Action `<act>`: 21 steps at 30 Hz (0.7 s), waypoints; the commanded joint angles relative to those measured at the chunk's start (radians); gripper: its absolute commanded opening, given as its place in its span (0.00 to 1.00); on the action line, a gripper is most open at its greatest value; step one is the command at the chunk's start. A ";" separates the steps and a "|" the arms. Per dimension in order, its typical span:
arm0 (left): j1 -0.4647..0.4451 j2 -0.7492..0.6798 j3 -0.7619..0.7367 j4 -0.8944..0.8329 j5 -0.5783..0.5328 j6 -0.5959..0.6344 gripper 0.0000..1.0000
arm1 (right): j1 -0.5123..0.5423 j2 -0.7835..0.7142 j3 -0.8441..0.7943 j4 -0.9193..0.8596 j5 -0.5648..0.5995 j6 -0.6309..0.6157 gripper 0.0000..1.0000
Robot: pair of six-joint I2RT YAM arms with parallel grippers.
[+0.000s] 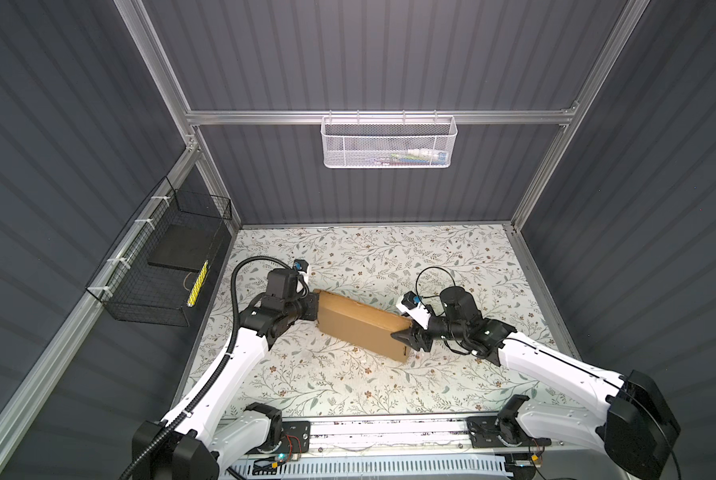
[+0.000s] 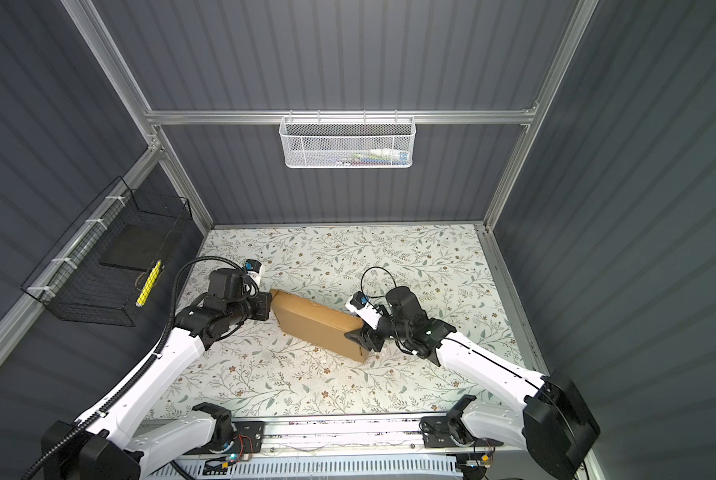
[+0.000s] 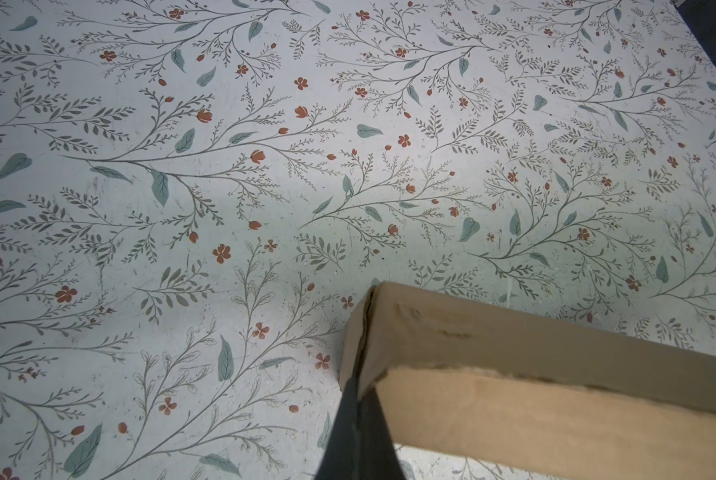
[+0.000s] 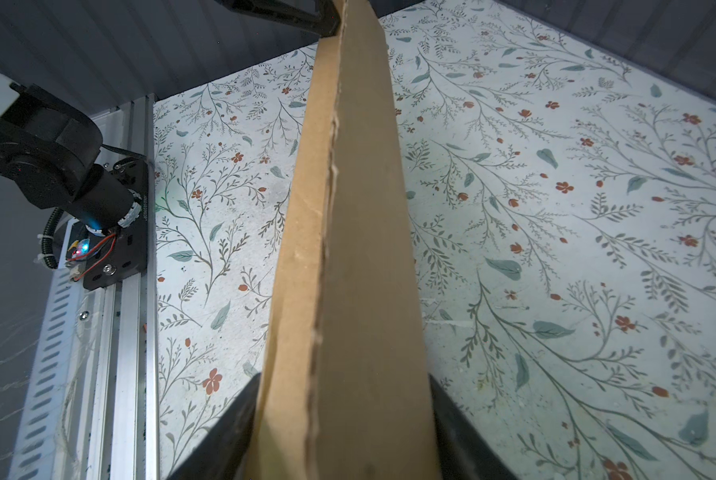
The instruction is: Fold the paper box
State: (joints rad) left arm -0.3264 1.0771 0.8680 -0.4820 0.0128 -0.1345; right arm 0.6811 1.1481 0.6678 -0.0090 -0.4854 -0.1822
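1x paper box [image 1: 360,328] [image 2: 318,324]: plain brown corrugated cardboard, folded into a shallow closed rectangle. It sits over the middle of the floral-print worktop [image 1: 348,386] and lies diagonal. One end points toward the worktop's left edge, and the other end sits nearer the front and right edges.

2x arms, one on each end of the box.
- Left gripper [image 1: 316,309] [image 2: 271,305]: fingers [image 3: 356,432] fully closed, pinching the cardboard at the box's left corner. In the left wrist view the worktop shows under the box's lower edge, so that end looks clear of the surface.
- Right gripper [image 1: 402,336] [image 2: 354,336] [image 4: 343,382]: fingers [image 4: 231,428] straddle the right end, one on each broad face. Both touch the cardboard, but it is opening to let go of the box.

Seam: the right wrist view looks along the box's narrow edge. A rough cut seam runs the full length, and the two layers there are not quite flush.

2x baskets, both off the worktop.
- Black wire basket [image 1: 152,282]: on the left wall, holding one dark flat slab and one yellow strip.
- White mesh basket [image 1: 387,141]: on the back rail. A few small items are inside, too small to identify.
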 commanded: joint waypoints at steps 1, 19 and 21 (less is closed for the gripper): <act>0.004 -0.009 -0.017 -0.043 -0.028 -0.009 0.00 | -0.003 -0.058 0.000 -0.002 0.017 0.011 0.62; 0.004 0.004 -0.004 -0.020 -0.034 -0.047 0.00 | -0.003 -0.311 -0.016 -0.069 0.065 0.107 0.69; 0.005 0.006 -0.001 -0.020 -0.033 -0.049 0.00 | -0.003 -0.348 -0.002 -0.097 0.091 0.131 0.66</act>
State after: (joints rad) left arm -0.3264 1.0771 0.8680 -0.4831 -0.0044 -0.1680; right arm 0.6811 0.8356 0.6487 -0.0631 -0.4328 -0.0990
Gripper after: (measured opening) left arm 0.046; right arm 0.667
